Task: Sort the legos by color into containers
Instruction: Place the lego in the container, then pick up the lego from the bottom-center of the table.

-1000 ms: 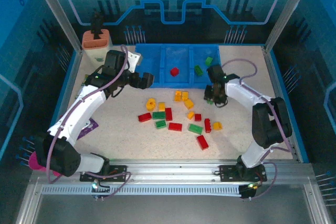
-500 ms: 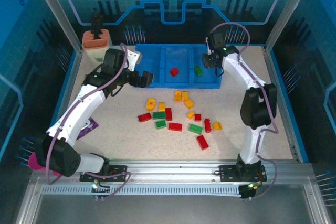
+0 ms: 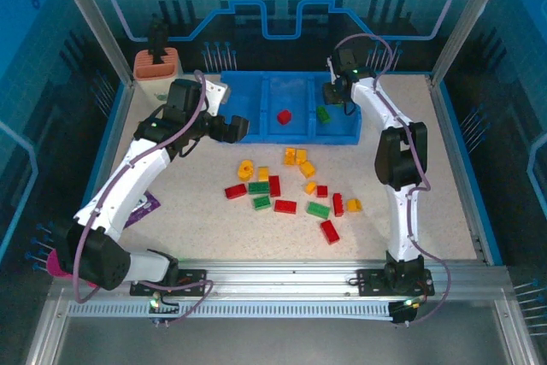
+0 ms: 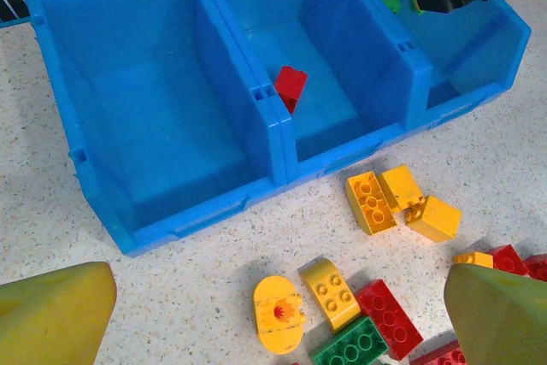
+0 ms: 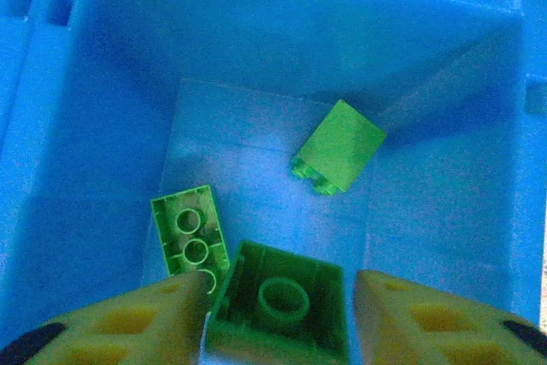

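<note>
Loose bricks (image 3: 291, 187) lie on the table in front of the tray (image 4: 162, 126). Red, green and yellow are mixed, well over a dozen, none sorted. Closest to the tray's front wall is a small cluster of yellow bricks (image 4: 397, 203).

Left gripper (image 3: 239, 128) hangs just before the tray's left compartment, fingers spread wide, nothing between them.

In the tray, the left compartment holds nothing and the middle one holds a single red brick (image 3: 284, 116). Two green bricks (image 5: 340, 145) lie on the floor of the right one.

Right gripper (image 5: 280, 288) is inside the tray's right compartment with a third green brick (image 5: 278, 314) between its fingers (image 5: 128, 322). Jaws partway apart; pinching or released, cannot tell.

Judgement: early going. Four bricks have reached the tray and the bulk is left. No yellow is delivered yet, and the left compartment is likely meant for it.
</note>
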{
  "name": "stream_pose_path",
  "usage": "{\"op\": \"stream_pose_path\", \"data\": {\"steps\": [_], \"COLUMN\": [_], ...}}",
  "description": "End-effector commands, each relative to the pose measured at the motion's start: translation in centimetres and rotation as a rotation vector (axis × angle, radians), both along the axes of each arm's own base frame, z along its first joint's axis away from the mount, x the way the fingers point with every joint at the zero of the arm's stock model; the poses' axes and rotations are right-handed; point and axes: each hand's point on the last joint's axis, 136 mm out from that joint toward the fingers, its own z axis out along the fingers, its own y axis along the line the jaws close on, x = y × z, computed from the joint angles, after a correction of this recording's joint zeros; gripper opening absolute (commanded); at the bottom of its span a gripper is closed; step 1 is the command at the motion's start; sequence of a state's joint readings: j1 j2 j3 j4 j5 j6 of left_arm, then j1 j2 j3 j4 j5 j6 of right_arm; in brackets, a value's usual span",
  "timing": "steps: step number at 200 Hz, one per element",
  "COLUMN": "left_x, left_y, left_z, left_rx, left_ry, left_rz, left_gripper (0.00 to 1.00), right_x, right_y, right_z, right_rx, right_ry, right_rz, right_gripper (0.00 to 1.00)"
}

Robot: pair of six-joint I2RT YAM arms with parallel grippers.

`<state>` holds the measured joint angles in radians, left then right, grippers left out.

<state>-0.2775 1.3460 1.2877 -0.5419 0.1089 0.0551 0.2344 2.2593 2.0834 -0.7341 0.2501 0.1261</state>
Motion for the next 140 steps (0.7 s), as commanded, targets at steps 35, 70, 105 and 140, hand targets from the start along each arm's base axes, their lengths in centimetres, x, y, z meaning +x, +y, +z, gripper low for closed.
{"op": "stream_pose_path", "data": {"steps": [35, 70, 105, 140], "left_x": [-0.1, -0.1, -0.2, -0.2], "left_y": [0.1, 0.2, 0.0, -0.1], "left_z": [1.4, 1.4, 1.1, 0.9], "left_rx": [0.013, 0.018, 0.012, 0.011], "left_ry": [-0.031, -0.036, -0.025, -0.022], "left_rz": [-0.002, -0.003, -0.009, -0.012], "left_gripper": [0.99, 0.99, 1.00, 1.00], "right_x": [-3.7, -9.3, -17.9, -26.1], "right_y": [-0.7, -0.3, 0.1, 1.5], "right_z": [6.2, 8.1, 5.6, 1.3], "right_rx": [0.032, 0.042, 0.067, 0.121], "right_ry": [-0.051, -0.027, 0.092, 0.236], "right_rz": [-0.015, -0.022, -0.073, -0.094], "right_gripper": [0.63, 0.63, 0.63, 0.61]}}
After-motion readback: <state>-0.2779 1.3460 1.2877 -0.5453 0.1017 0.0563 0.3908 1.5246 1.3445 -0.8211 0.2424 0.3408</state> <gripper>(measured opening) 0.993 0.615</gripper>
